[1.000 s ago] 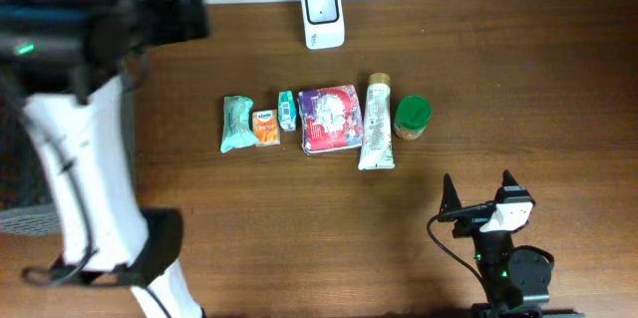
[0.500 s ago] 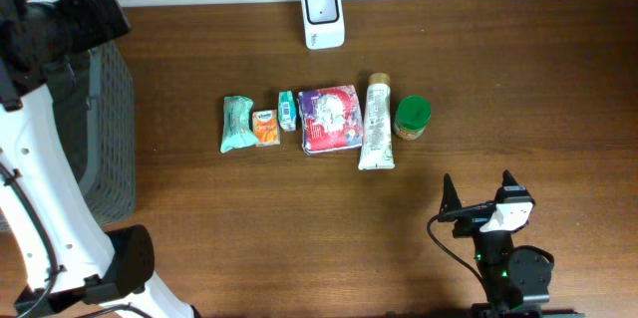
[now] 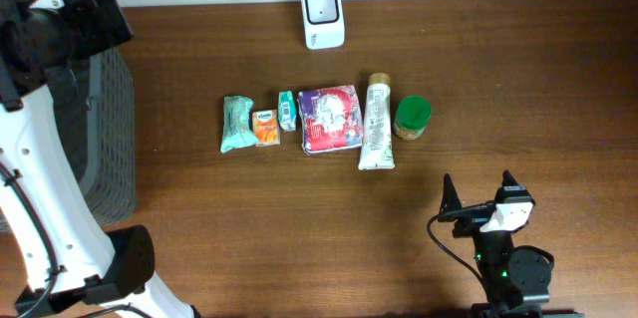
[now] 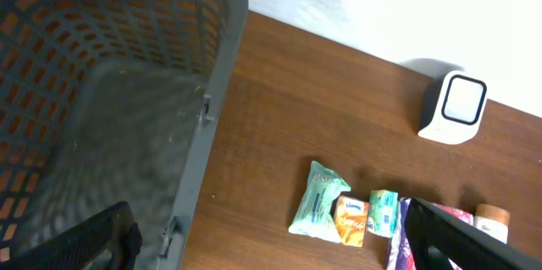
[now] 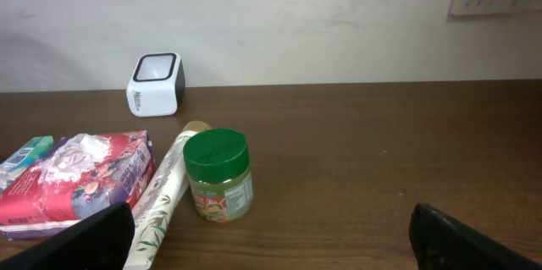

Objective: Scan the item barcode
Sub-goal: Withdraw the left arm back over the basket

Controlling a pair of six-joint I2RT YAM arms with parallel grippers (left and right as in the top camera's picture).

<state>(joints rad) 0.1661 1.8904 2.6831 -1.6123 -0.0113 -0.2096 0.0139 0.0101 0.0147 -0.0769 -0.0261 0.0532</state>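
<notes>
Left tool [image 4: 271, 223]: I see both fingers spread to full width at the bottom corners of the left wrist view, with nothing between them. It hangs above the grey plastic mesh basket [image 4: 93, 92], which stands at the left end of the brown wooden surface [image 3: 518, 69].

Right tool [image 3: 478, 190]: the fingers are wide apart and hold nothing. It sits low near the front edge of the surface on the right side, well apart from the goods, and faces them and the back wall.

The goods to be scanned lie in one row across the middle of the surface, and neither tool touches them. From left to right in the overhead view they are:
- a mint-green crinkled pouch [image 3: 236, 124]
- a small orange packet [image 3: 264, 128], just beside the pouch
- a small teal box [image 3: 288, 110]
- a red-and-purple printed packet [image 3: 330, 119], lying flat
- a cream tube [image 3: 377, 122], lying flat just beside the printed packet with its cap toward the back
- a green-lidded jar [image 3: 412, 118], upright just beside the tube

The white barcode scanner [image 3: 323, 16] stands at the back edge of the surface by the wall, behind the teal box and the printed packet and well apart from the row. Its pale, dark-framed square window faces up.
</notes>
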